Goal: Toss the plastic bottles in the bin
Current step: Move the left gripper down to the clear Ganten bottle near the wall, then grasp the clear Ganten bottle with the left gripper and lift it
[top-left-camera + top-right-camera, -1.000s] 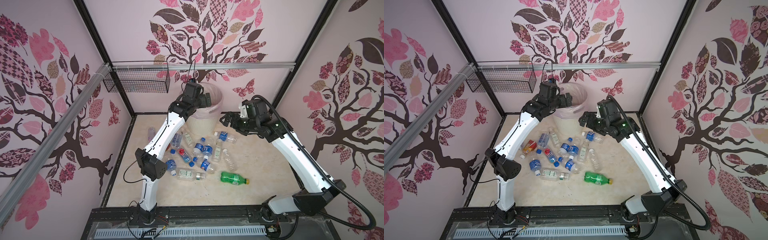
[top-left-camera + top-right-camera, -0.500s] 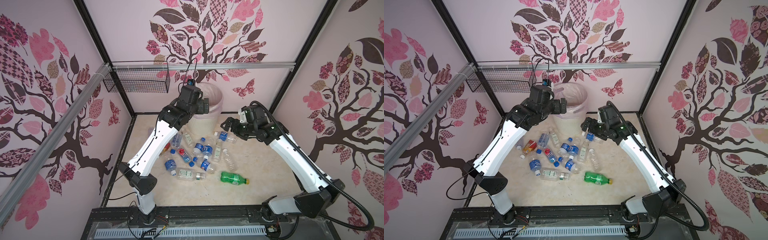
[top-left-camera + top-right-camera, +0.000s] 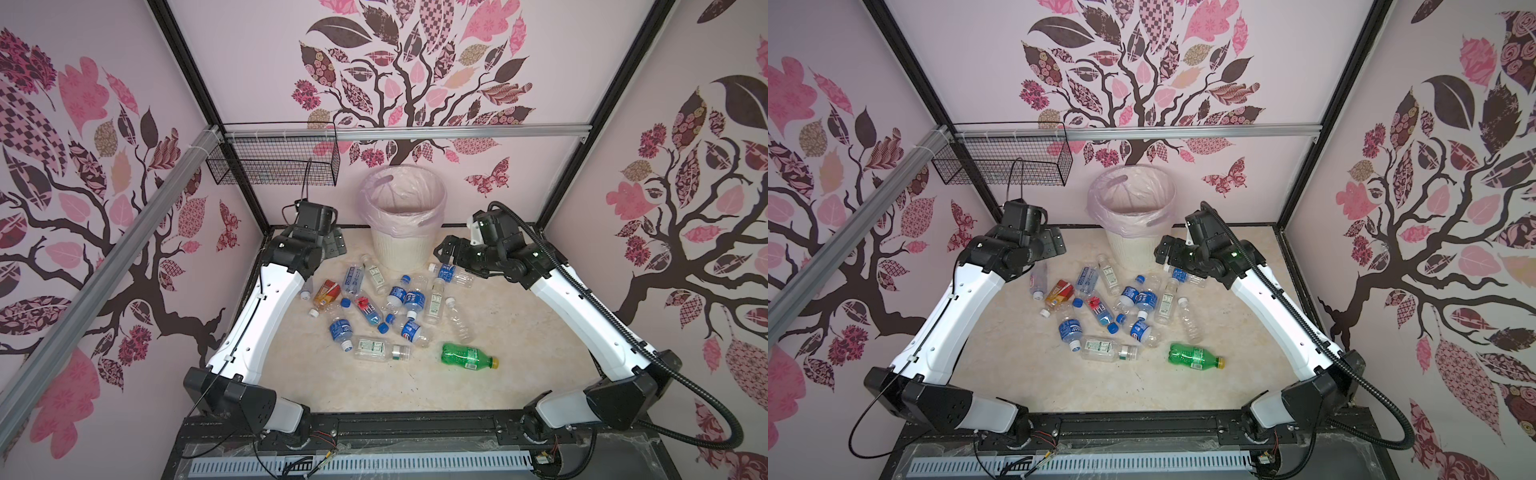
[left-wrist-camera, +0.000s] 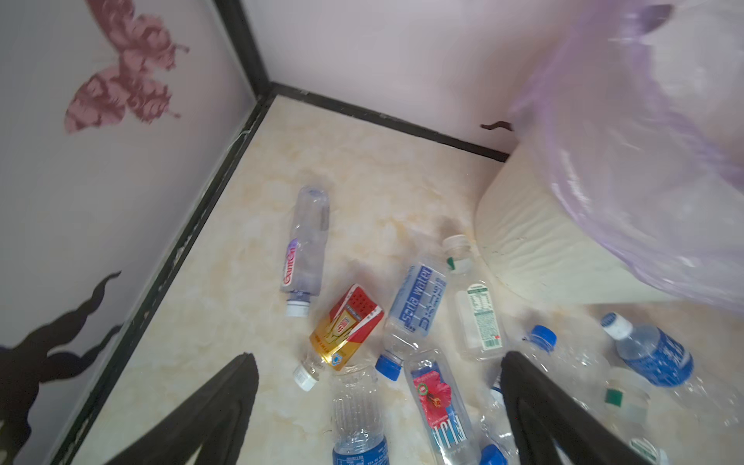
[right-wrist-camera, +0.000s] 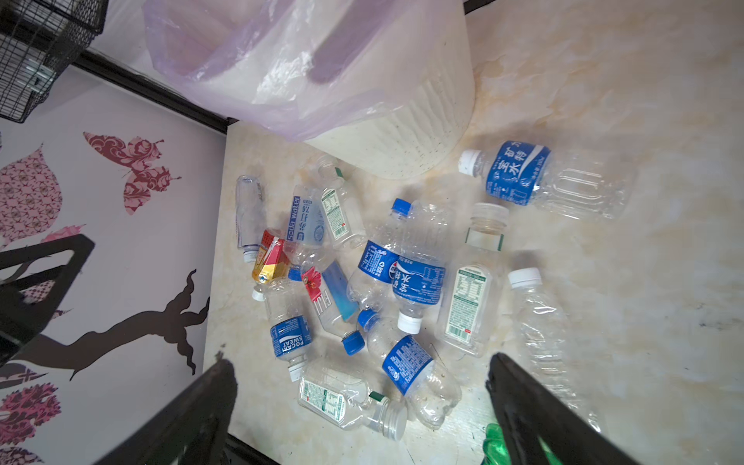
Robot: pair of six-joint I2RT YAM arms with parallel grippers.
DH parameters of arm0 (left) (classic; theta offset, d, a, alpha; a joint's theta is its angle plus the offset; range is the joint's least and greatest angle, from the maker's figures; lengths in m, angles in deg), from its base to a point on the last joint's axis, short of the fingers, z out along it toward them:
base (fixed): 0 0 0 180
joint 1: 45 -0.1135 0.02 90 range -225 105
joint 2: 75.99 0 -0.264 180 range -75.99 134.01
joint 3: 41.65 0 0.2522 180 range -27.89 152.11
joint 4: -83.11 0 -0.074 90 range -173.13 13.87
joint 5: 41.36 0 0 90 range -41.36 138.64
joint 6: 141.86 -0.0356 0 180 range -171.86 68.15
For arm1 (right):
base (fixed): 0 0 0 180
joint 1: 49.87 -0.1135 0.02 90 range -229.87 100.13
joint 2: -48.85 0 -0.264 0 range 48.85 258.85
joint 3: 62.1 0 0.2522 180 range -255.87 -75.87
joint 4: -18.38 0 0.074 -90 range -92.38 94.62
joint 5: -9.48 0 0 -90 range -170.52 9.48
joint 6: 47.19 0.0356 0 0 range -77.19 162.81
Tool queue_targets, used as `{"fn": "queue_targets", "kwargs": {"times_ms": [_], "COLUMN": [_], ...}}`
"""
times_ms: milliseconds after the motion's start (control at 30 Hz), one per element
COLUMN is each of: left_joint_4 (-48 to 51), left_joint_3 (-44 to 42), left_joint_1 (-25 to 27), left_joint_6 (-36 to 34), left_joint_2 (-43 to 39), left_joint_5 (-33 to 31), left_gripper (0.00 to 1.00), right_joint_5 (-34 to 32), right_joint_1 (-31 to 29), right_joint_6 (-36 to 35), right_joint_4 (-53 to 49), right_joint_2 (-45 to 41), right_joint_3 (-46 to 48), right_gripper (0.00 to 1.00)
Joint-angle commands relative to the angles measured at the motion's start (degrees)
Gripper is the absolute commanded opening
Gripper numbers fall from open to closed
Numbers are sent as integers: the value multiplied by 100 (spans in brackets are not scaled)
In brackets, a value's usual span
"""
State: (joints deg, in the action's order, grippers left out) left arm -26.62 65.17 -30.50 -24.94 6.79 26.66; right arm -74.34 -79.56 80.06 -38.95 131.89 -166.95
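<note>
Left pincer [image 4: 376,356] and right pincer [image 5: 360,361] hung open, empty, beside the bin [image 3: 401,249]; picking step I'd guess, next lowering onto the bottles [image 3: 409,299].

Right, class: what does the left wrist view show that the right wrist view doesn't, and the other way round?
Left wrist only: readable red lettering on the clear bottle by the wall. Right wrist only: the green bottle, the black wire basket and a label-less clear bottle. Both: the bin with its pink bag, the red-and-gold bottle and the soda water bottle.
</note>
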Motion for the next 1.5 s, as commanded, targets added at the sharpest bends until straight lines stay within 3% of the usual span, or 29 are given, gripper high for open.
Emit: {"fn": "queue_targets", "kwargs": {"times_ms": [0, 67, 200, 300, 467, 867, 1267, 1467], "left_joint_4": [0, 16, -194, -855, -851, -1064, -947, -1004], "left_joint_3": [-400, -441, -735, -1135, -977, -190, 117, 44], "left_joint_1": [-295, -495, -1048, -1503, -2027, -2050, -2095, -2204], "left_joint_6": [631, 928, 1318, 1053, 760, -82, -446, -441], "left_joint_2": [25, 253, 651, 832, 1624, 2945, 3673, 3829], "left_joint_5": [266, 355, 858, 1383, 1700, 1997, 1908, 1903], "left_gripper": [97, 97, 97, 97, 97, 95, 79, 73], "right_joint_5": [-241, -457, -263, -177, -90, 50, 127, 503], "right_joint_1": [-365, -609, -806, -876, -889, -894, -887, -890], "right_joint_6": [-95, -270, -282, -371, -608, -640, -670, -724], "right_joint_4": [33, -72, -130, -154, -268, -134, -237, 125], "right_joint_2": [286, 465, 707, 744, 776, 962, 1331, 1421], "right_joint_3": [-370, -564, -696, -691, -650, -369, -792, -858], "right_gripper": [100, 100, 100, 100, 100, 100, 100, 100]}}
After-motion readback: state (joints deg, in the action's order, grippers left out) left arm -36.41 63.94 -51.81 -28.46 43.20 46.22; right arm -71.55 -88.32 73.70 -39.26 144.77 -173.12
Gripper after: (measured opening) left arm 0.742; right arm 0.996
